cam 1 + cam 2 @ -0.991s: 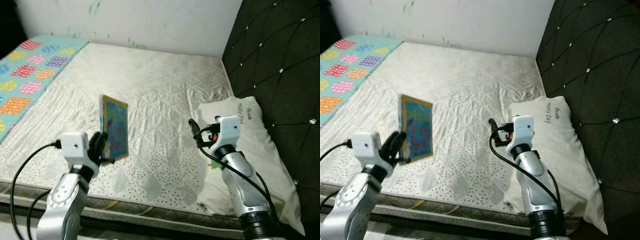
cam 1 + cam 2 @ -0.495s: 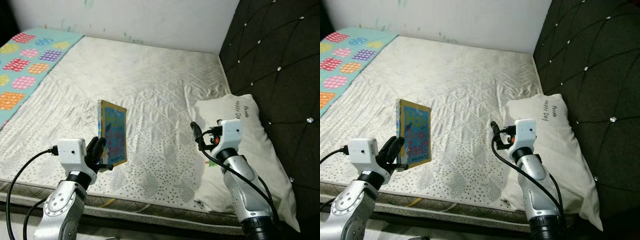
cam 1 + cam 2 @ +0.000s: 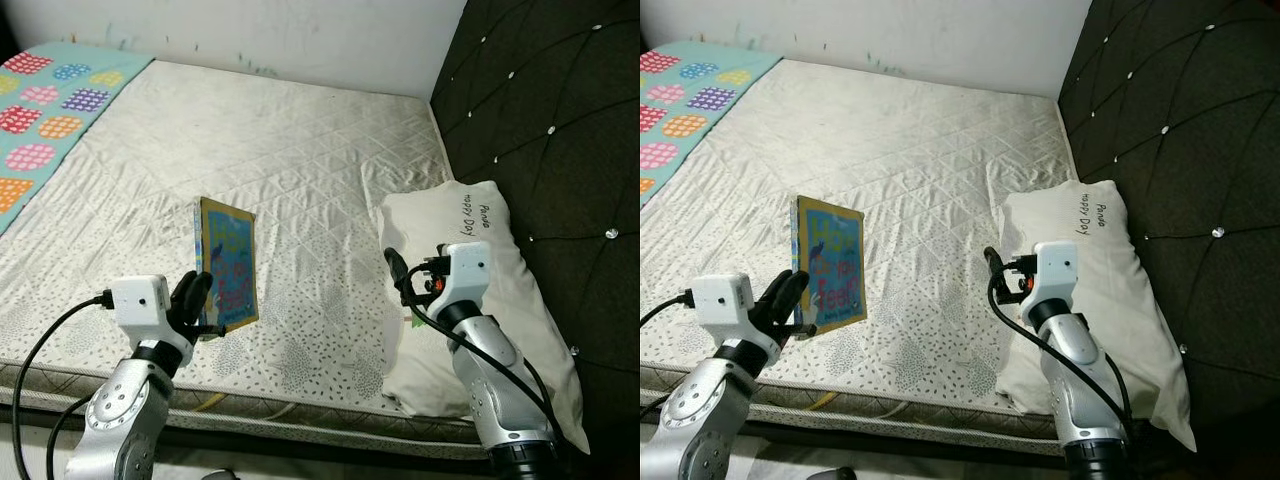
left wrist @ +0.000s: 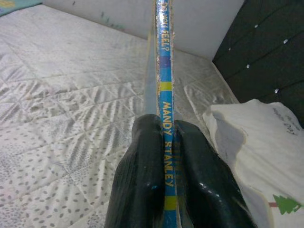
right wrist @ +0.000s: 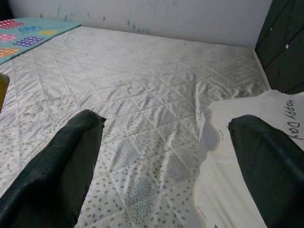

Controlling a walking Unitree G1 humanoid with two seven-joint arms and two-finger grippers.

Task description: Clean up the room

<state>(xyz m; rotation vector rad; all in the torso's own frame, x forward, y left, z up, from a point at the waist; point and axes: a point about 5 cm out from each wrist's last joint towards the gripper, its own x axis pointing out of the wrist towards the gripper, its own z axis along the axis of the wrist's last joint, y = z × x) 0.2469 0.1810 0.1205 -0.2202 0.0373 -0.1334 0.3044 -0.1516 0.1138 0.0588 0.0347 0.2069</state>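
Left eye: book (image 3: 226, 263) upright, left tool (image 3: 203, 310) gripping

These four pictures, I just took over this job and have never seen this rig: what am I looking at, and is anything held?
It is a humanoid robot standing at a bed. The two wide pictures come from its head, looking down; the other two look along each arm's black fingers. The left tool is shut on a colourful children's book, held upright by its spine above the bare white mattress. The right tool is open and holds nothing, over the edge of a white pillow beside the dark headboard.
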